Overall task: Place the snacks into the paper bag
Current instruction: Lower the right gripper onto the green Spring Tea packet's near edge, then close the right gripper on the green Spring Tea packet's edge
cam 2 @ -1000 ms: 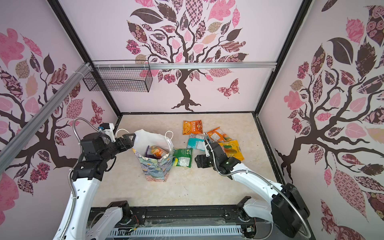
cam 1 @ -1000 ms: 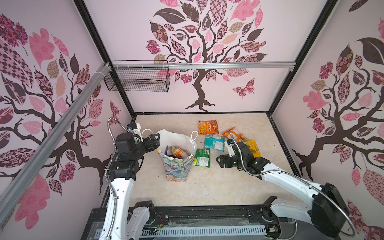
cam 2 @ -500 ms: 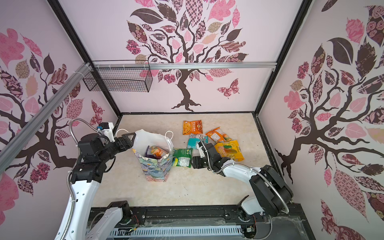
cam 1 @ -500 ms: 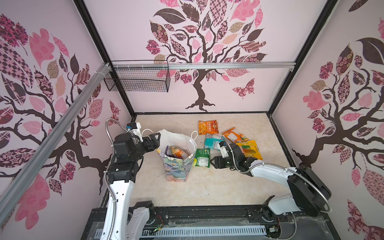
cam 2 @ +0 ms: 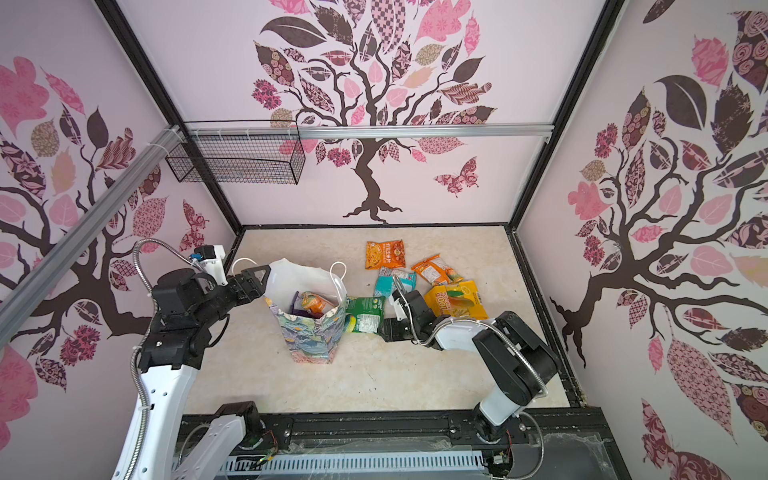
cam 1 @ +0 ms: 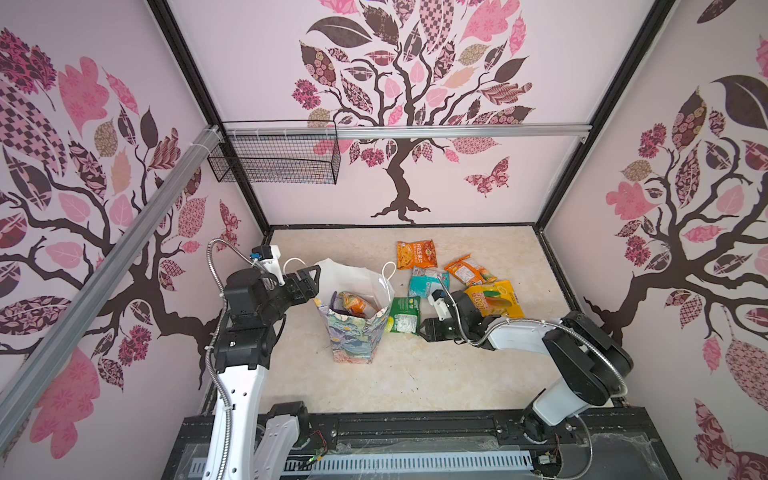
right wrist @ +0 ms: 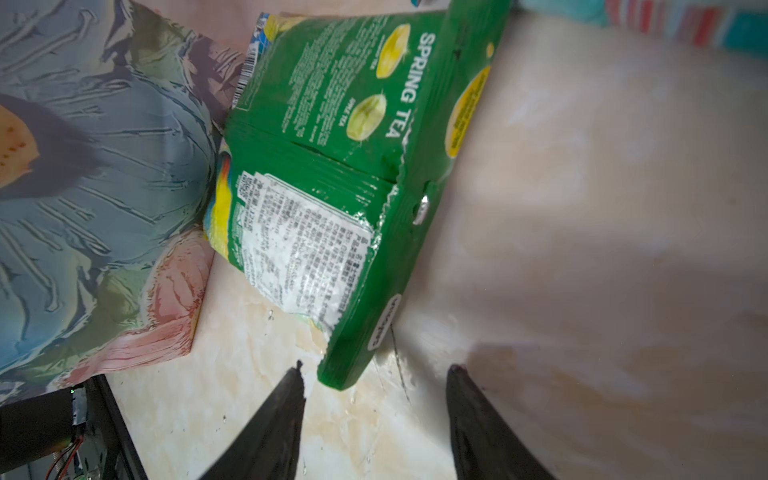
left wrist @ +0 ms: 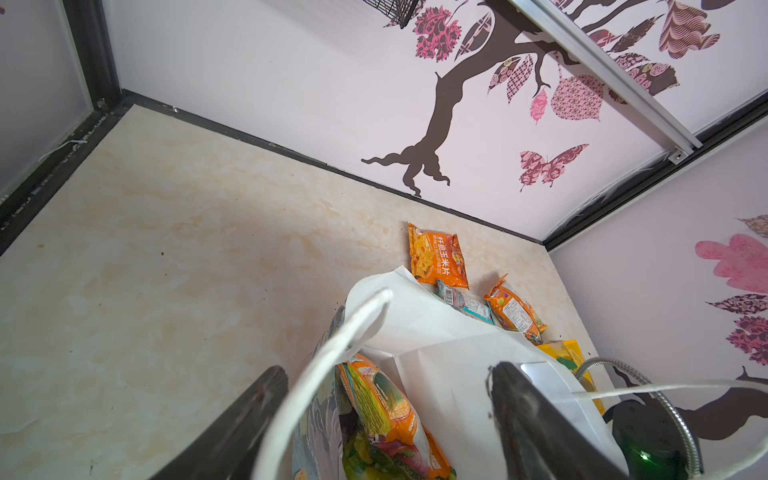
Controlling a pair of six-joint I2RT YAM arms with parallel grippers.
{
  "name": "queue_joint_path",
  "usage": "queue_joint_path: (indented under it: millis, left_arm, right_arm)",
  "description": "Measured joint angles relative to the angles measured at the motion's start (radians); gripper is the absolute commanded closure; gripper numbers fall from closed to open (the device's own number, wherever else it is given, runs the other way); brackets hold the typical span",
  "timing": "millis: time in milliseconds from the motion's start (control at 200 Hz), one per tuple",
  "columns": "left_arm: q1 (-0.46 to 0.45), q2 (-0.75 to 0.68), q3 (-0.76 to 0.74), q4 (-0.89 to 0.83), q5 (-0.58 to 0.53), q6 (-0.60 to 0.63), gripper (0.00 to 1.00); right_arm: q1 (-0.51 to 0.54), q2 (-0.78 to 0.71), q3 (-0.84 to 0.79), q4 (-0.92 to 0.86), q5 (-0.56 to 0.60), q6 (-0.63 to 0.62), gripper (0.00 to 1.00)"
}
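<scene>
The paper bag (cam 1: 353, 334) (cam 2: 311, 332) stands upright left of centre with an orange packet (cam 1: 353, 303) and others inside. My left gripper (cam 1: 311, 284) (left wrist: 386, 370) is open, its fingers straddling the bag's left rim and a cord handle (left wrist: 332, 353). A green packet lies against the bag's right side. My right gripper (cam 1: 424, 328) (right wrist: 376, 368) is low on the floor and open, and the green packet's corner sits just ahead of its fingertips. Further back lie an orange packet (cam 1: 417, 254), a teal one (cam 1: 424, 282), another orange one (cam 1: 469, 270) and a yellow one (cam 1: 494, 299).
A black wire basket (cam 1: 274, 160) hangs from the rail at the back left. Patterned walls close in the beige floor (cam 1: 415, 374) on three sides. The black base frame (cam 1: 415, 428) runs along the front.
My right gripper has slid left and down to the corner of the green packet, and its jaws have narrowed. The left gripper and bag have stayed put.
</scene>
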Motion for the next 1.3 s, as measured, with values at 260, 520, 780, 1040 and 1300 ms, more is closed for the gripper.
queue_joint_path:
  millis: [260, 520, 780, 1040, 1300]
  left_arm:
    - [0.000, 0.000, 0.000, 0.000, 0.011, 0.000, 0.20]
    - [0.000, 0.000, 0.000, 0.000, 0.014, 0.000, 0.20]
    - [0.003, 0.000, 0.000, 0.000, 0.014, 0.000, 0.19]
    - [0.006, 0.000, 0.000, 0.000, 0.014, -0.001, 0.19]
    - [0.006, -0.004, -0.002, 0.001, 0.015, -0.002, 0.19]
  right_arm:
    - [0.000, 0.046, 0.001, 0.076, -0.027, 0.024, 0.48]
    - [0.000, 0.076, 0.003, 0.131, -0.029, 0.055, 0.53]
    - [0.000, 0.104, 0.011, 0.175, -0.010, 0.106, 0.61]
    - [0.000, 0.118, 0.010, 0.206, 0.021, 0.148, 0.69]
    - [0.000, 0.122, 0.009, 0.219, 0.024, 0.164, 0.71]
